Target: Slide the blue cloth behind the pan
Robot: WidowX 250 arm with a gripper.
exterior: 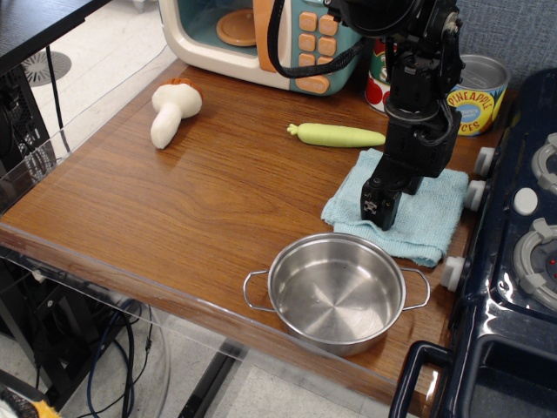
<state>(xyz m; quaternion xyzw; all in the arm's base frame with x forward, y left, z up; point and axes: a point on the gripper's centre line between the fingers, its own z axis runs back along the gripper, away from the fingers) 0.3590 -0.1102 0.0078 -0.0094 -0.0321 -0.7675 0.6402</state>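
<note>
The blue cloth [428, 218] lies on the wooden table, just behind and to the right of the pan [335, 296], its right edge near the toy stove. The pan is a shiny steel pot with two wire loop handles and stands empty near the table's front edge. My gripper [381, 212] points down onto the cloth's left part with its black fingers together, pinching the fabric. The arm hides the middle of the cloth.
A toy microwave [261, 35] stands at the back. A white mushroom [172, 109] lies at the left, and a yellow-green vegetable [339, 135] lies behind the cloth. A pineapple can [477, 91] and a partly hidden tomato can [376, 85] stand at the back right. The dark blue stove [522, 244] borders the right edge.
</note>
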